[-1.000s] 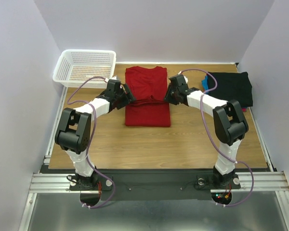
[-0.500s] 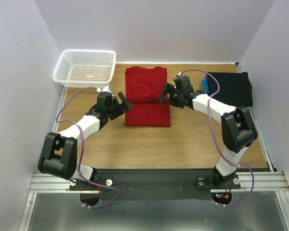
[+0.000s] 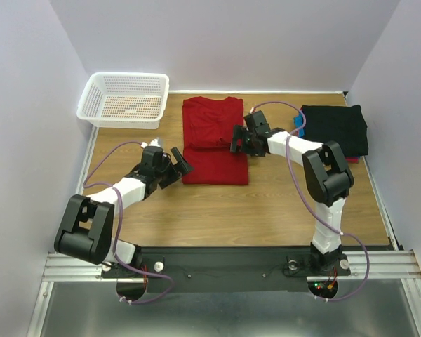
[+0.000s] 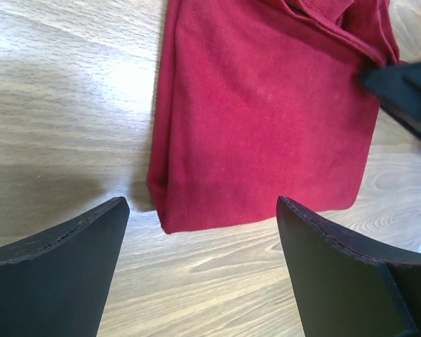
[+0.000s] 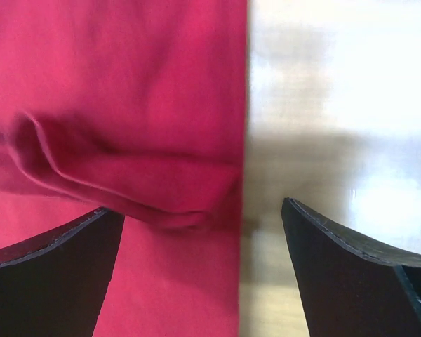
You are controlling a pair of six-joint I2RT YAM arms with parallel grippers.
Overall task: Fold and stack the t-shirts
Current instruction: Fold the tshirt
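Both hands are seen wide open and nothing is held. The left hand (image 3: pixel 182 161) is parked low over the desk (image 3: pixel 266 203). The near left corner of the red shirt (image 3: pixel 215 165) lies just ahead of it and between its fingers (image 4: pixel 63 274), not touched. The right hand (image 3: pixel 236 140) hangs over the shirt's right edge, about halfway along. In the right wrist view a loose folded flap (image 5: pixel 126 189) sits just ahead of the fingers, cloth to the left and bare desk to the right.

The shirt lies flat between the two hands and is part folded into a tall rectangle. Its long axis runs from the near side of the desk to the far side. The neck end is judged to point away from the arm bases and the hem end toward them. A fold ridge crosses it beside the right hand.

The shirt is judged soft, light and limp, with no stiffness. Layers will likely slip over each other and sag if only one is pinched. Hold is best taken at the two near corners, or at the side edges by the ridge, with all layers pinched together.

A folded black shirt (image 3: pixel 337 126) lies beyond the right hand, on its outer side.
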